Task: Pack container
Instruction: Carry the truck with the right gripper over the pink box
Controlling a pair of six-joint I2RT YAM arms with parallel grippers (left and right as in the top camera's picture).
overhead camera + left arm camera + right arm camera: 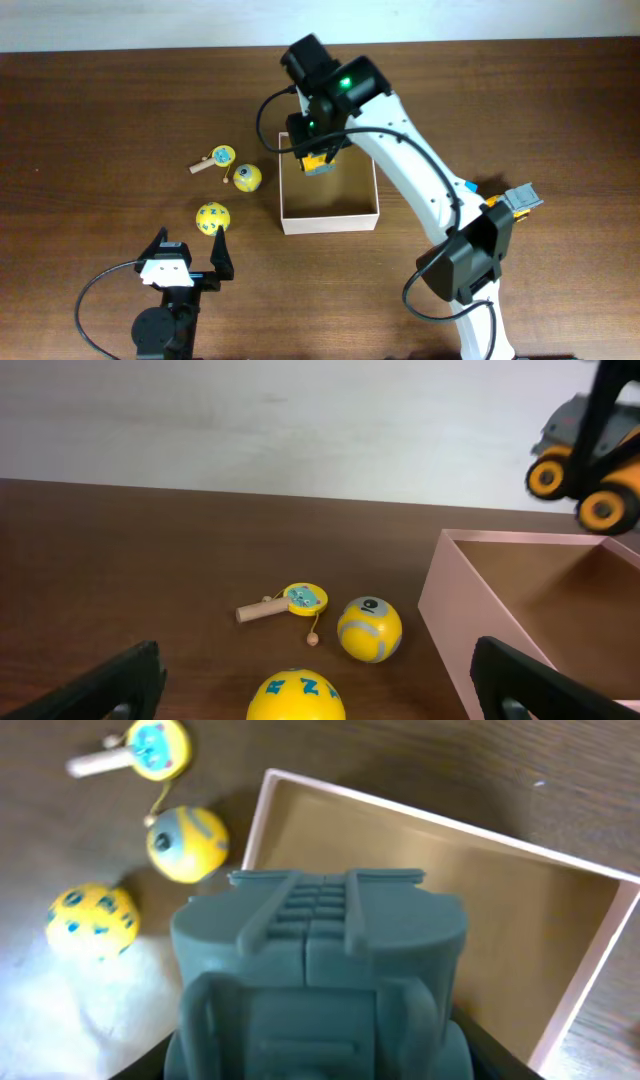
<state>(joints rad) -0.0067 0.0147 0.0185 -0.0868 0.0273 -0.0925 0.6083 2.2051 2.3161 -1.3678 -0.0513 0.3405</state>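
Grey toy truck (pixel 320 970) with orange wheels, clamped in right gripper (pixel 318 152), hangs over back-left corner of container (pixel 330 222); open tan floor toward its front and right walls. Left gripper (pixel 190 252) spread wide, holding nothing, at table's (pixel 100 120) near edge. Ahead: blue-marked yellow ball (pixel 211 217); grey-banded yellow ball (pixel 247 178) near container's left wall, apart; wooden-handled rattle (pixel 215 159) just behind
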